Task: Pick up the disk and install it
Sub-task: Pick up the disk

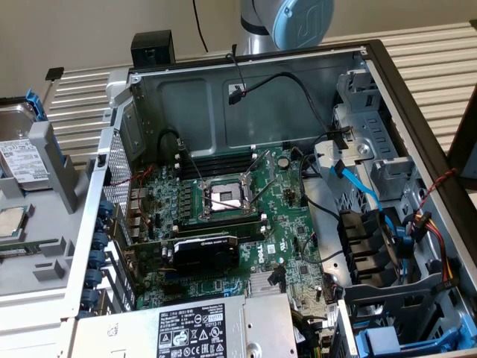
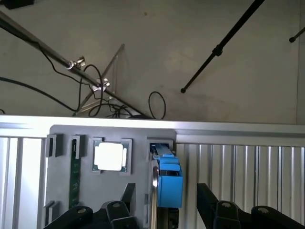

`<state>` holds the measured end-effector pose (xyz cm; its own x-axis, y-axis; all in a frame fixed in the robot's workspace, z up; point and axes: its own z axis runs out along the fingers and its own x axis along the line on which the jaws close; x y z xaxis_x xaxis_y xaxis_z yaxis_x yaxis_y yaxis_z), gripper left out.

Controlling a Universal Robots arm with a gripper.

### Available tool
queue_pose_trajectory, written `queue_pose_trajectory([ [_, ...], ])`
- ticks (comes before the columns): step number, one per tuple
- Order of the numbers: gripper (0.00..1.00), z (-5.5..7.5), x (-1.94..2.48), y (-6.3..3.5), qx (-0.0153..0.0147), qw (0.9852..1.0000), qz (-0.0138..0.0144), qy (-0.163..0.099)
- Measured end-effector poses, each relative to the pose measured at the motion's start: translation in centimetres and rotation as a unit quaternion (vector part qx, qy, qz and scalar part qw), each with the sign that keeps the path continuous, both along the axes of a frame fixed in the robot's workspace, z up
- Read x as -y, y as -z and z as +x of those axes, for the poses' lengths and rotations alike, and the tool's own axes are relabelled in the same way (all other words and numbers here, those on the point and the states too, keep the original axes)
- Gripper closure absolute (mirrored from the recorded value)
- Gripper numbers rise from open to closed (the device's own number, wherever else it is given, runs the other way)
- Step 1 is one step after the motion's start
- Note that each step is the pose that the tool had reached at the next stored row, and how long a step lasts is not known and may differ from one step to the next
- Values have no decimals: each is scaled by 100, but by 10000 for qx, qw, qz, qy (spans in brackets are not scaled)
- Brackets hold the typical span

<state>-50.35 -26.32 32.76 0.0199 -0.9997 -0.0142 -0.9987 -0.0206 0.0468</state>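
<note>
Item: the disk (image 1: 21, 158). We list one silver metal drive with a white printed label, framed in a bright blue plastic carrier. It stands on edge in a slot of the grey holder (image 1: 41, 272), at nine o'clock in the exterior view.

Little could be read. The black-and-white label (image 1: 192, 332) on the power-supply box (image 1: 261, 319) carried rows of approval marks over fine print too small to make out. The graphics card (image 1: 205, 255) bore a short white line of lettering, and the disk (image 1: 21, 160), at the exterior view's left, a printed white sticker, both illegible
</note>
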Motion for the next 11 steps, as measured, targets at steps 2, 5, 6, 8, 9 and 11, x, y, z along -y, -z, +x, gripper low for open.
queue_pose_trajectory([
  [2, 38, 0, -36, 19, -4, 10000, -13, 1],
  [5, 38, 0, -64, 37, -5, 9999, -151, 1],
  [6, 38, 0, -69, 38, -6, 9997, -226, 1],
  [8, 38, -9, -77, 48, 1, 9996, -300, 1],
  [9, 38, -15, -76, 54, 8, 9995, -303, 1],
  [11, 38, -31, -77, 71, 31, 9995, -303, 2],
])
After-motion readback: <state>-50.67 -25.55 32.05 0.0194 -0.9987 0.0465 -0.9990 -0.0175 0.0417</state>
